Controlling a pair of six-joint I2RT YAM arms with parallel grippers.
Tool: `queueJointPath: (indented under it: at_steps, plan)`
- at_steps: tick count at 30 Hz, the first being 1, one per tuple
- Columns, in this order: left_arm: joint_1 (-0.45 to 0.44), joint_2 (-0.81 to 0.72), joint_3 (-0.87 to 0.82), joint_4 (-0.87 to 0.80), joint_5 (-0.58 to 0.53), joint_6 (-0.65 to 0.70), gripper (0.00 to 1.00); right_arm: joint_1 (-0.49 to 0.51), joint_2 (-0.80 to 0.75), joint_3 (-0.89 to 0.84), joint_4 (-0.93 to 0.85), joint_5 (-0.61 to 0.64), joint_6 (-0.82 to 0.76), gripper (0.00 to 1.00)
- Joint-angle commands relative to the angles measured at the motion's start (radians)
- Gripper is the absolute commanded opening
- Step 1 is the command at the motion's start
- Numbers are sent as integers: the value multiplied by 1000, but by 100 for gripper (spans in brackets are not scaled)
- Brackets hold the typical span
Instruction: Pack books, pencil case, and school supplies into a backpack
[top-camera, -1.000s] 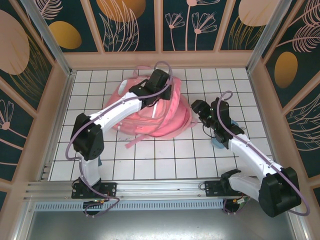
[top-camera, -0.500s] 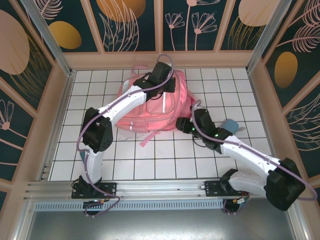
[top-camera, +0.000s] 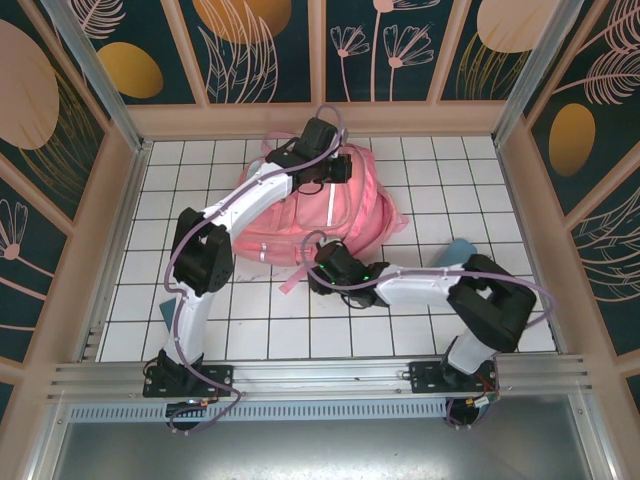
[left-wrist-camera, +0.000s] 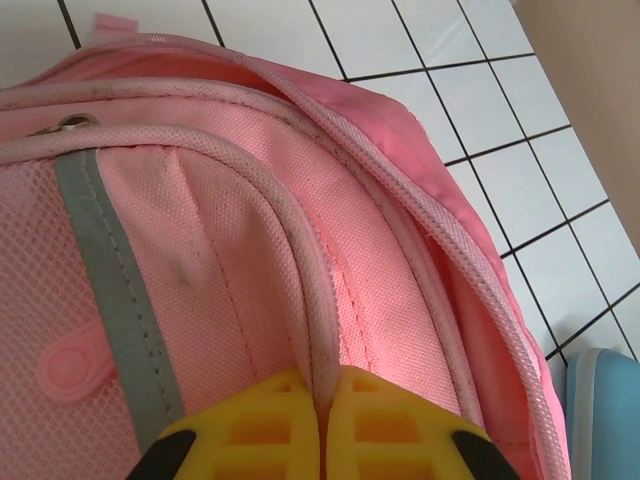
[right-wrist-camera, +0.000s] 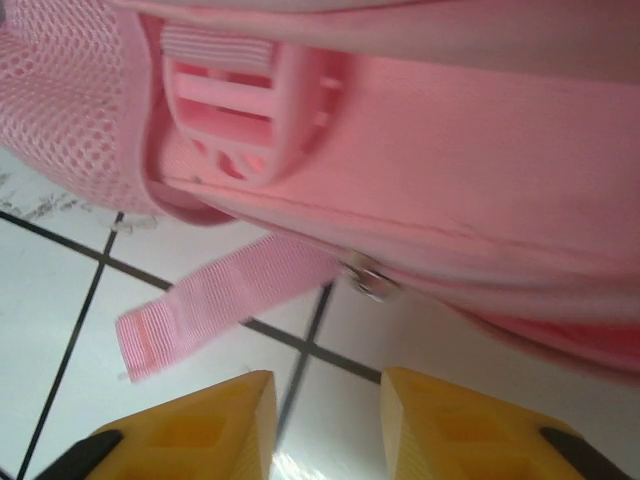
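Pink backpack and strap before right claw

- We see the large pink backpack as matt woven cloth, partly open mesh.
- We find the white tiled tabletop smooth and glossy.

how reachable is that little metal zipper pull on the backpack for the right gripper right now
Probably yes. The right gripper sits open just short of the zipper pull on the backpack, with bare tile between them. The loose pink strap lies off to one side, not across the path.
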Motion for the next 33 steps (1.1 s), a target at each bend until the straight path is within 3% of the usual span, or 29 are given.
queueJointPath:
  at_steps: [1,7,14,19,27,33]
  plan:
    - [13,4,75,43,39,54,0,13,77,68,49,125,11,31]
    - [12,-13,83,38,59,49,0,14,135,101,22,277,50,37]
    - [12,-7,93,37,66,41,0,24,171,118,18,337,52,41]
    - [12,-10,80,37,76,33,0,31,183,115,73,310,-9,28]
    - [12,-39,39,49,-4,46,0,45,91,44,37,398,6,1]
    - [12,-43,3,45,-33,98,0,40,-62,-100,-23,459,33,0]
